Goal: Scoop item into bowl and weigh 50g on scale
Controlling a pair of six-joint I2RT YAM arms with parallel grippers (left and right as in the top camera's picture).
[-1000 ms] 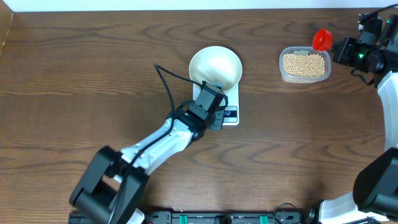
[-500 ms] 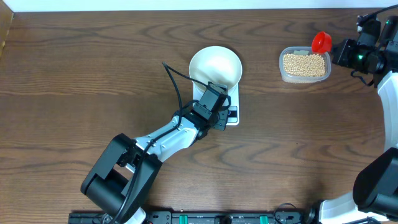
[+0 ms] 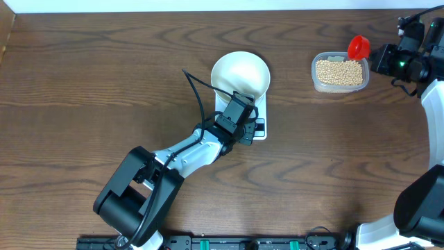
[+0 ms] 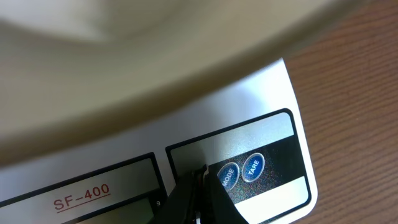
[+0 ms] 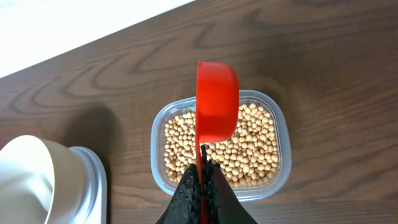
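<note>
Evidently, the scale (image 4: 273, 99) is being set by the pressed-together left end effector (image 4: 201, 173), bowl (image 3: 240, 72) empty. A scoop (image 5: 217, 102) is being pinched by the right end effector (image 5: 202, 169).

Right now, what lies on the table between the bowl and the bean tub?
Only bare table separates bowl and tub, as the overhead view shows.

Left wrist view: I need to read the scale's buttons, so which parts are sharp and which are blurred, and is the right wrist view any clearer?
Left wrist view: the bowl is a soft blur close to the lens, while the scale and its button labels read sharply. Right wrist view: the beans and red scoop are crisp.
</note>
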